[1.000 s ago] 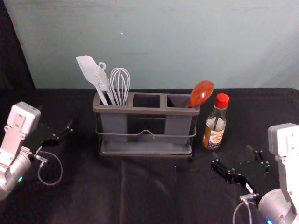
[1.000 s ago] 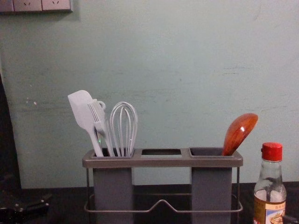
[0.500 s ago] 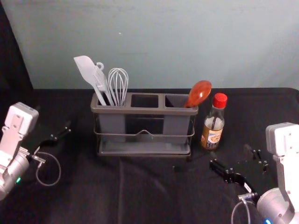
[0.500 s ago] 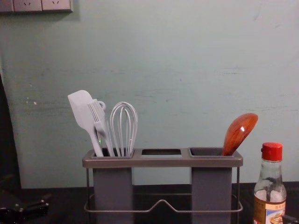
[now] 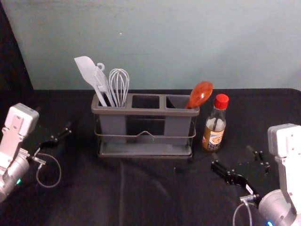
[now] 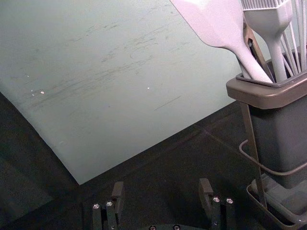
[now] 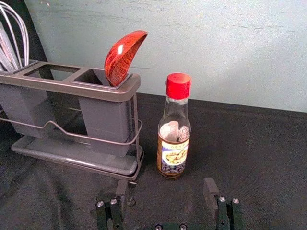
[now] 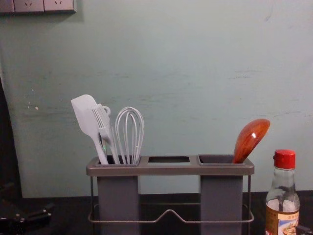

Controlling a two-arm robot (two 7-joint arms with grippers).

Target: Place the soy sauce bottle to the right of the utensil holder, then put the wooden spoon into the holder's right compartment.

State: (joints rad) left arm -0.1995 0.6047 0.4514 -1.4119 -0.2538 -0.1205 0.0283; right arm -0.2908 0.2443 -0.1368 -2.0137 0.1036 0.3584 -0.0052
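Head view facing down, chest view level, 2 closer wrist views, holder [image 5: 141, 112] shared

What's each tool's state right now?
Left tool: open, holding nothing.
Right tool: open, empty, in front of the soy sauce bottle.

Your left gripper, black with slim dark fingers [image 5: 54, 118], pointed forward and slightly inward. Just outboard of that claw you had the blocky white left arm housing [image 5: 23, 117], and behind it the rounded silver left wrist joint [image 5: 14, 176] with a small green light [image 5: 19, 181]. A thin grey looped cable [image 5: 60, 172] curved behind the claw.

Your right gripper, also black and slim-fingered [image 5: 233, 157], angled forward and inward too. The blocky white right arm housing [image 5: 284, 141] stood outboard of it, the rounded silver right wrist joint [image 5: 277, 207] behind, showing a small blue light [image 5: 269, 223], with a second thin grey cable [image 5: 234, 214] beside it.

In the wrist views, your left claw [image 6: 162, 188] and right claw [image 7: 165, 187] both had their jaws well apart.
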